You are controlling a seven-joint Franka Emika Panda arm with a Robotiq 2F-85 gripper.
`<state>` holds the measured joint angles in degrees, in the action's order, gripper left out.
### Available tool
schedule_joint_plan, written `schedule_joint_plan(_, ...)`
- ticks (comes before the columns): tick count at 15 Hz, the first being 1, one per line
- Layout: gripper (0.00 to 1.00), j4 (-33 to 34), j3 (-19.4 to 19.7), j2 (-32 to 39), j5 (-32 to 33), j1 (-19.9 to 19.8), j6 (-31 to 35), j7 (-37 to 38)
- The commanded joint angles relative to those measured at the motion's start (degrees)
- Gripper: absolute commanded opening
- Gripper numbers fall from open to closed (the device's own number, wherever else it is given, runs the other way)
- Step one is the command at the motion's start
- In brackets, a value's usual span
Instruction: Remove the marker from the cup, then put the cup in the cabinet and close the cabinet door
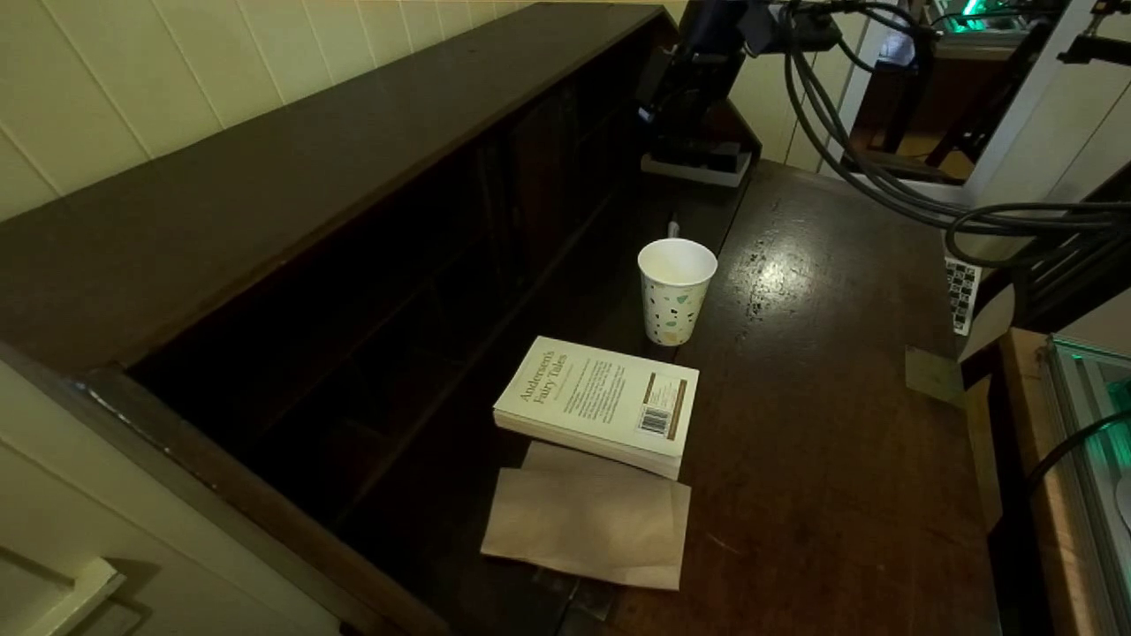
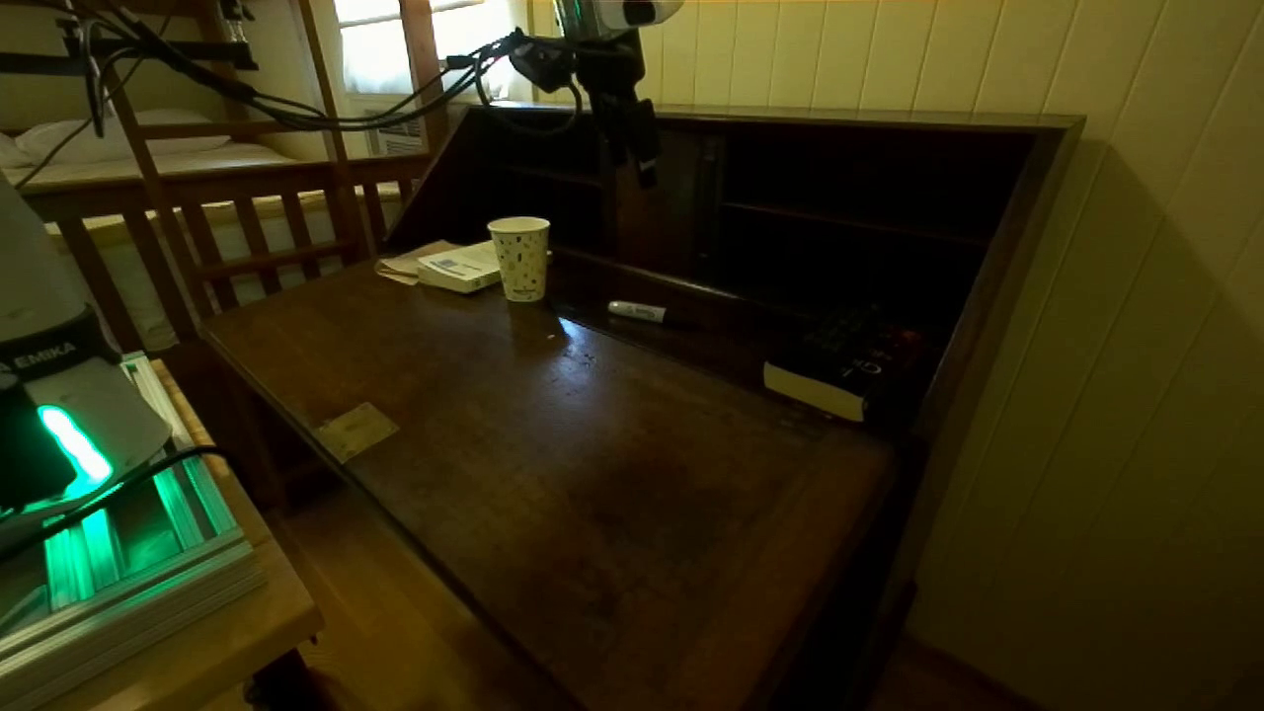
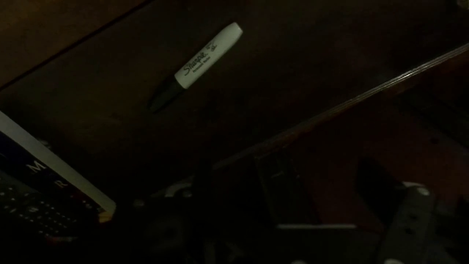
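The white speckled cup point(image 1: 671, 305) stands upright on the desk; it also shows in an exterior view point(image 2: 520, 262). The marker point(image 2: 637, 312) point(image 1: 673, 230), white with a dark cap, lies on the desk beside the cup, apart from it. It shows whole in the wrist view point(image 3: 205, 60) and partly behind the cup. The dark brown cabinet point(image 1: 353, 124) stands along the wall, with open compartments and a reddish-brown middle panel point(image 2: 660, 193). My gripper point(image 2: 644, 170) is above the desk before the cabinet. In the wrist view, my gripper point(image 3: 282, 176) has its fingers apart with nothing between.
A white book point(image 1: 601, 397) and brown napkins point(image 1: 588, 530) lie beyond the cup from the marker. A thick black book point(image 2: 820, 390) lies at the cabinet's other end and shows in the wrist view point(image 3: 55, 176). Cables point(image 1: 884, 190) hang from the arm.
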<state>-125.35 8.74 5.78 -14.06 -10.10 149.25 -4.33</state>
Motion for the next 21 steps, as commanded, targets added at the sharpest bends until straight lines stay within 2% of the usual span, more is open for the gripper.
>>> schedule_joint_plan(1, 1.0, 1.77, -0.81, 0.06, 9.07, 2.94, -2.01, 7.29)
schedule_joint_plan(9, 1.0, 2.45, -2.37, 1.64, 27.71, 9.58, 2.77, 24.36)
schedule_joint_plan(17, 1.0, 2.79, 0.33, 5.01, 49.83, 14.51, 11.97, 43.81)
schedule_joint_plan(18, 1.0, 1.74, -1.52, 4.69, 45.5, 13.57, 11.0, 39.56)
schedule_joint_plan(21, 1.0, 1.38, -1.56, 4.45, 45.91, 13.38, 10.72, 40.02)
